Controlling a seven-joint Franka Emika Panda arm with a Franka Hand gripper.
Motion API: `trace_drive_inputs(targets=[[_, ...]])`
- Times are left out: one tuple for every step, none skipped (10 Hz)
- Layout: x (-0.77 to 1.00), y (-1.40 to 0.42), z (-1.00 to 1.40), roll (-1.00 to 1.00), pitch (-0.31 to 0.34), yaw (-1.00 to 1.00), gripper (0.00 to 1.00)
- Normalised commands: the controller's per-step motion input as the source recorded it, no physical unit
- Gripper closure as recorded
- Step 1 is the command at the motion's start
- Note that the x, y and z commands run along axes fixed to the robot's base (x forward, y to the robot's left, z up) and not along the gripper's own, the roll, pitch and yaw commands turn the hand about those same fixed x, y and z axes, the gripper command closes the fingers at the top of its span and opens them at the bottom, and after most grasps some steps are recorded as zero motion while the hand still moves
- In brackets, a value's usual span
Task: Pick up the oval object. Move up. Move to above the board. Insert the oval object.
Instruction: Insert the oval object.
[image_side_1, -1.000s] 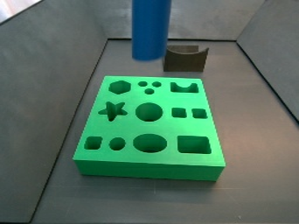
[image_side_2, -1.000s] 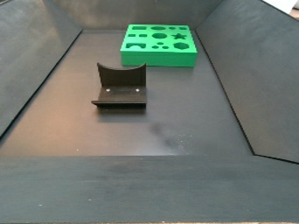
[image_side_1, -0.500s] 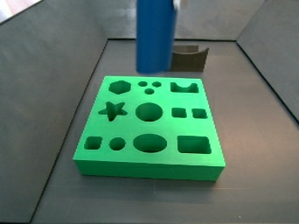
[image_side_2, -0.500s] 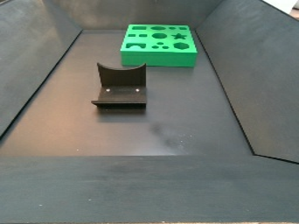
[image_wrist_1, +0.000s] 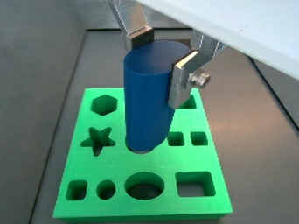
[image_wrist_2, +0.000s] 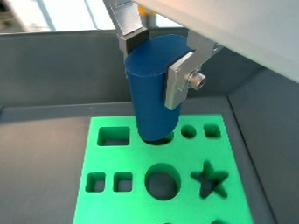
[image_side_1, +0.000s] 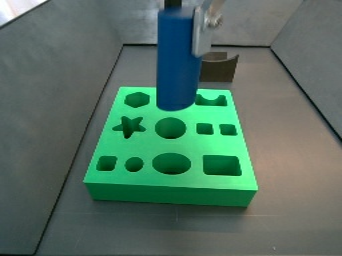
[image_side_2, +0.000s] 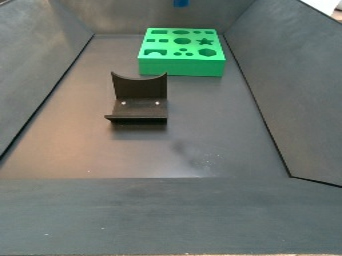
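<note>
Pincer (image_wrist_1: 163, 54) clamps oval object (image_wrist_1: 153, 96) above board (image_wrist_1: 193, 197); peg tip not touching.

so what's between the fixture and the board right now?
Only bare dark floor in a side view: the fixture stands apart from the board. The pincer holds the oval object above the board.

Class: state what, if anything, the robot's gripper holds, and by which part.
The gripper holds the tall, smooth blue oval peg by its upper end, silver fingers on opposite sides, above the green board.
</note>
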Motion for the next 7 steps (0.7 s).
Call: trace_drive_inputs(targets=[[0.00,0.00,-0.15,0.00,0.000,0.00,1.00],[-0.08,-0.41,-0.29,0.17,0.000,-0.41,1.00],[0.00,-0.44,-0.40,0.20,0.009,-0.65,1.00],[0.00,-0.38,-0.42,0.20,0.036,-0.70,1.00],[0.00,-0.25,-0.39,0.17,0.000,-0.81,1.00],[0.00,-0.12,-0.35,0.10,0.000,-0.94,1.00],[0.00,-0.03,-0.32,0.03,0.000,-1.00,1.00]])
